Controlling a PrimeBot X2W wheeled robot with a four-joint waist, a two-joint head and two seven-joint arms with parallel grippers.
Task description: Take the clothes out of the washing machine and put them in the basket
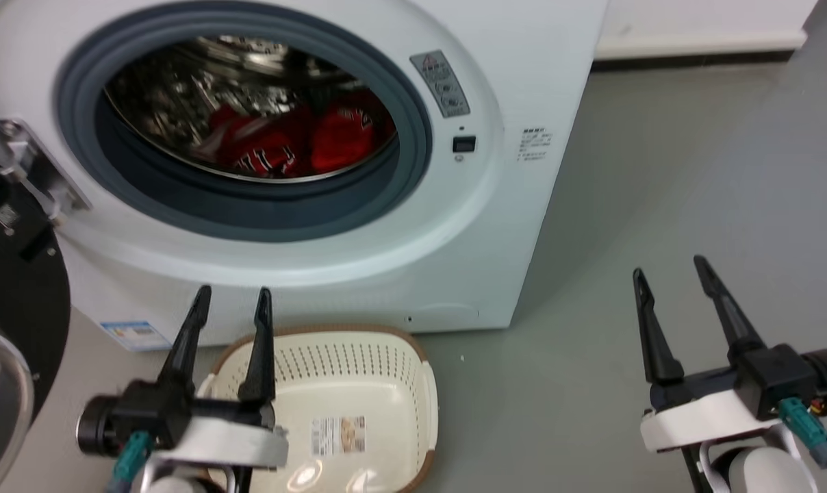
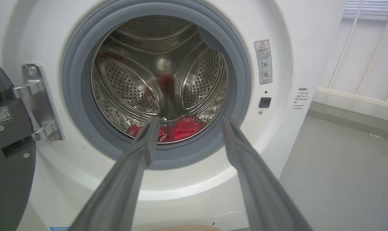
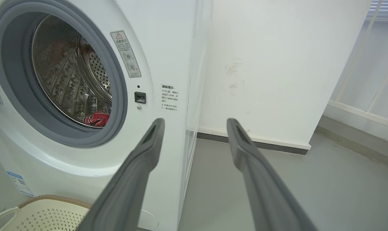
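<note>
My left gripper (image 1: 234, 293) is spread open with nothing between its two dark fingers. In the head view it hangs over the left edge of the basket (image 1: 428, 404), fingers pointing at the washing machine (image 1: 516, 205). My right gripper (image 1: 668, 268) is just as open and just as empty. It sits above the bare grey floor (image 1: 694, 157), well off to the right of the machine's front right corner. The clothes (image 1: 283, 147) lie bunched at the bottom of the steel drum (image 1: 181, 89), close behind the lower edge of the grey porthole seal (image 1: 249, 219). They are bright red with white-and-black lettering (I cannot read it from here). Through my left wrist camera they show between my fingertips, low in the drum. The black-framed door (image 1: 16, 308) is swung out on its hinge at the machine's left edge. The basket stands on the floor against the foot of the machine, under the porthole, its far rim near the front panel. Nothing lies in it, and a label sticker (image 1: 338, 435) shows on its bottom. A grey warning sticker (image 1: 443, 82) sits to the upper right of the porthole.
</note>
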